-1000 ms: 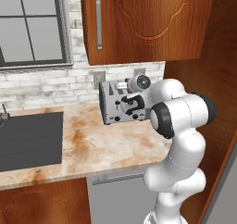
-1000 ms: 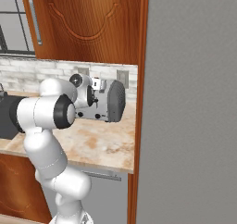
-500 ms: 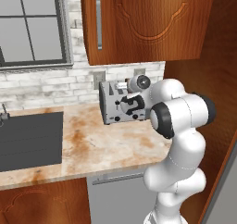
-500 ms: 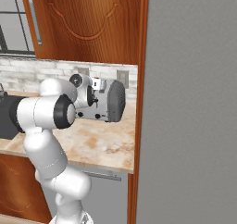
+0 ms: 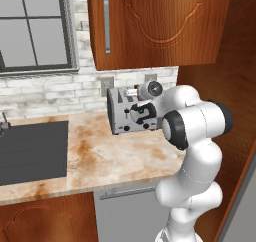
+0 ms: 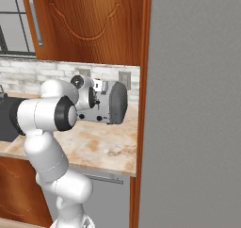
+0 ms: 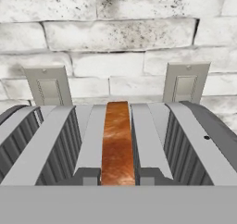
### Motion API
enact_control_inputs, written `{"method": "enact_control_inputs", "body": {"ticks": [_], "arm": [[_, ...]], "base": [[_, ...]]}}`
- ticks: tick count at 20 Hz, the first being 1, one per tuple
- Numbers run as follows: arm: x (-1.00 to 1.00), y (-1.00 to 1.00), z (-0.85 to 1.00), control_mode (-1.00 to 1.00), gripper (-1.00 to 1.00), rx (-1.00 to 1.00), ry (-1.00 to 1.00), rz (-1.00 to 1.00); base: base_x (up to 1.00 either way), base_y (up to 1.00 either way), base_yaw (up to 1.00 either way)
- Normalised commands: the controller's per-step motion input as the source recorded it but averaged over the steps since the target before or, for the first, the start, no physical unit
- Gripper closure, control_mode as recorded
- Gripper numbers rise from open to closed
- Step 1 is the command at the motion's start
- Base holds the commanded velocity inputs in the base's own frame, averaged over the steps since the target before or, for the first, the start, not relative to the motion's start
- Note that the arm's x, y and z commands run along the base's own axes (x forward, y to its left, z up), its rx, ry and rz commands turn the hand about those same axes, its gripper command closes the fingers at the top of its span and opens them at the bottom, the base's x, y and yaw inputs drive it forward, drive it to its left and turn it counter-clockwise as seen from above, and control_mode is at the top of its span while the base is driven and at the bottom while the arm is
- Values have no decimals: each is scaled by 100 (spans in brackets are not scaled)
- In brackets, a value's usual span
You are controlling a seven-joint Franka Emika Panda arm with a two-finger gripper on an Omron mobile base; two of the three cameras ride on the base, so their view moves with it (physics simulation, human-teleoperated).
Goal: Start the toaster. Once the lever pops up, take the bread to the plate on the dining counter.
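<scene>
The pincer is open at the toaster's (image 5: 125,117) top, its fingers on either side of the bread slice. The bread (image 7: 117,144) sits in a middle slot, at 12 o'clock from the hand. Risk: the tips slip off the bread, or shove the toaster back along the bench (image 5: 105,158).

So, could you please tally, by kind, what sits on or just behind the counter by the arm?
Toaster: 1
Bread slice in a toaster slot: 1
Wall outlet plates on the brick wall behind the toaster: 2
Dark sink set into the worktop: 1
Total: 5
</scene>
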Motion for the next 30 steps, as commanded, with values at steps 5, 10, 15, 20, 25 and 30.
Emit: {"method": "enact_control_inputs", "body": {"ticks": [5,10,15,20,25,30], "arm": [[0,0,0,-100,100,0,0,0],[0,0,0,-100,100,0,0,0],[0,0,0,-100,100,0,0,0],[0,0,0,-100,100,0,0,0],[0,0,0,-100,100,0,0,0],[0,0,0,-100,100,0,0,0]], "base": [[0,0,0],[0,0,0],[0,0,0],[0,0,0],[0,0,0],[0,0,0]]}}
